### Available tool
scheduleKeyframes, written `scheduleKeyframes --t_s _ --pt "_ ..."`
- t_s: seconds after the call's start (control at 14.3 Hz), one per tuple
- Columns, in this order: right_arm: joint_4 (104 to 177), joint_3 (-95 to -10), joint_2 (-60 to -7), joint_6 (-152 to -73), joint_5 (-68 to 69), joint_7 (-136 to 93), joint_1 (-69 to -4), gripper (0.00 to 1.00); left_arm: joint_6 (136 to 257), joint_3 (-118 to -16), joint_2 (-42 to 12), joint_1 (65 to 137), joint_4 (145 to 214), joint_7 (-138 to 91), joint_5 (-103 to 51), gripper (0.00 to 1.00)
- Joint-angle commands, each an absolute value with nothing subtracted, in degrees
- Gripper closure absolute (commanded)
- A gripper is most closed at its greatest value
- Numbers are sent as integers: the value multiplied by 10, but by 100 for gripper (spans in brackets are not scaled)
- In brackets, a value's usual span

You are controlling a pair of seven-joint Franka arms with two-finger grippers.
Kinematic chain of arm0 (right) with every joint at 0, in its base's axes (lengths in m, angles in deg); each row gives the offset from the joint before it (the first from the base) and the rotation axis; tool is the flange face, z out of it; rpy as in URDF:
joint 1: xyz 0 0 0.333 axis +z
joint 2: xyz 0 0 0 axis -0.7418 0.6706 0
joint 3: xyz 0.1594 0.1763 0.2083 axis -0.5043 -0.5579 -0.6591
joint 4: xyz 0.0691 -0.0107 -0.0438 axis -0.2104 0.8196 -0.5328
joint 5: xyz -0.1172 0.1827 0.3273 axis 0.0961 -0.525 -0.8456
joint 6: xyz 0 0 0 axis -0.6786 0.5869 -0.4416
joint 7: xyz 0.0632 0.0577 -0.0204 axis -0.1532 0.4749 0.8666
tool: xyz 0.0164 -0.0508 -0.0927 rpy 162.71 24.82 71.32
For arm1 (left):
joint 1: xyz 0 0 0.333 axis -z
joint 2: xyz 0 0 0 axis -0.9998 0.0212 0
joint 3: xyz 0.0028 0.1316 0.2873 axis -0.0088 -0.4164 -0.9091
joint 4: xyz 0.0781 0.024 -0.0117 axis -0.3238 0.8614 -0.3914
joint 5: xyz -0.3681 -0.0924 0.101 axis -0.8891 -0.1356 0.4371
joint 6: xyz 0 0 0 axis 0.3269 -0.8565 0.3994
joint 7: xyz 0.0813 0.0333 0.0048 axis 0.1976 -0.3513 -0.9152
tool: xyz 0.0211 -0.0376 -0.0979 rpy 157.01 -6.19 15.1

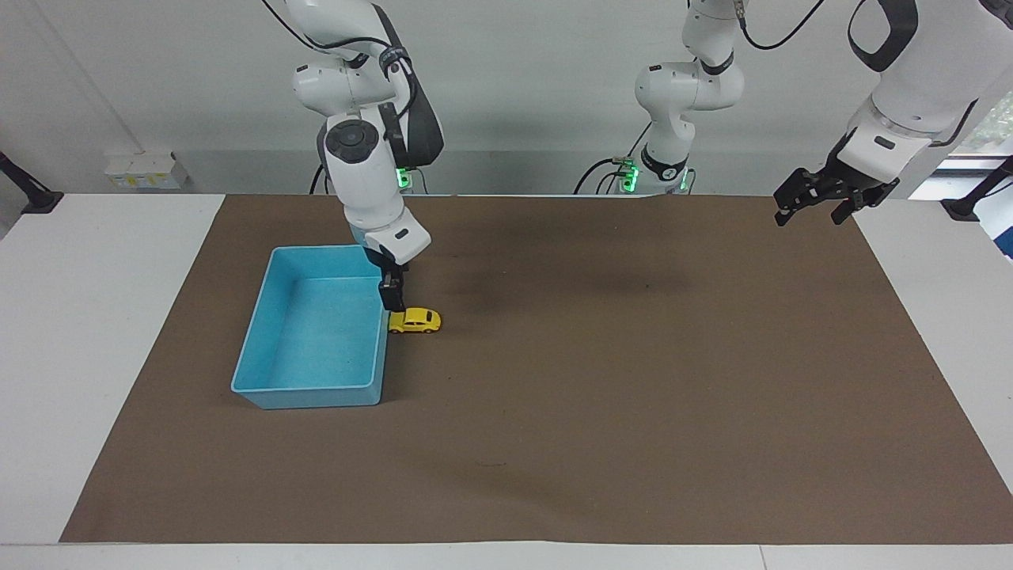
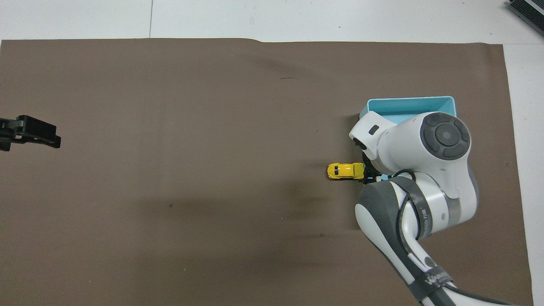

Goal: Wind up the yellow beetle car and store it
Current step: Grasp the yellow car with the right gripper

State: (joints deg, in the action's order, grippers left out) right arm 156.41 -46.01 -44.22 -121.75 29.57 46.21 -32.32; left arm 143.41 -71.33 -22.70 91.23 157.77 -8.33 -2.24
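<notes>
The left gripper (image 1: 815, 204) hangs in the air over the middle of the brown mat's (image 1: 633, 380) edge at the left arm's end, and this arm waits. In the facing view its fingers stand visibly apart and hold nothing; the overhead view shows only its black tip (image 2: 29, 132) at the frame's edge.

The right gripper (image 1: 391, 298) points down over the wall of the blue bin (image 1: 261, 332) that faces the yellow beetle car (image 1: 415, 320), above the car's bin-side end. The facing view shows it whole, as a dark narrow shape with its tips not clearly touching the car. I cannot tell whether its fingers are apart or together. In the overhead view the right arm's white body covers nearly all of this gripper (image 2: 368, 174) and most of the bin (image 2: 408, 104), leaving only the bin's wall farthest from the robots bare.

The car (image 2: 345, 171) sits on its wheels on the mat, its end touching the bin's outer wall, toward the right arm's end of the table. The bin holds nothing.
</notes>
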Motion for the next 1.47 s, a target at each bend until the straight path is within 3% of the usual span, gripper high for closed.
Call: scheduleKeyframes --t_s 0.0,0.49,0.63,0.77,0.91,0.98,1.05,1.12,1.19,1.4 --pt "1590 -461 -426 -1263 302 477 -324 0 1423 -711 -224 908 1569 -89 -17 0" --pt "1590 -461 -374 -1319 302 471 -305 0 1423 -711 -224 908 1569 -89 -17 0" --pt "1591 -461 -374 -1316 302 473 -306 12 1423 -711 -224 908 1569 -89 -17 0" --pt "1600 -460 -375 -1318 302 473 -306 17 1423 -711 -224 908 1569 -89 -17 0" --pt "1600 -461 -375 -1318 312 473 -306 37 1423 -711 -224 908 1569 -89 -17 0" --pt "1600 -460 -375 -1317 314 473 -306 53 1423 -711 -224 908 1569 -89 -17 0" --pt "1600 -460 -375 -1315 314 473 -306 83 1423 -711 -224 908 1569 -89 -17 0" --pt "1600 -460 -375 -1314 316 473 -307 95 1423 -711 -224 908 1569 -89 -17 0" --pt "1600 -460 -375 -1314 317 473 -307 100 1423 -711 -224 908 1569 -89 -17 0" --pt "1586 -461 -371 -1310 317 469 -305 100 1423 -711 -224 908 1569 -89 -17 0"
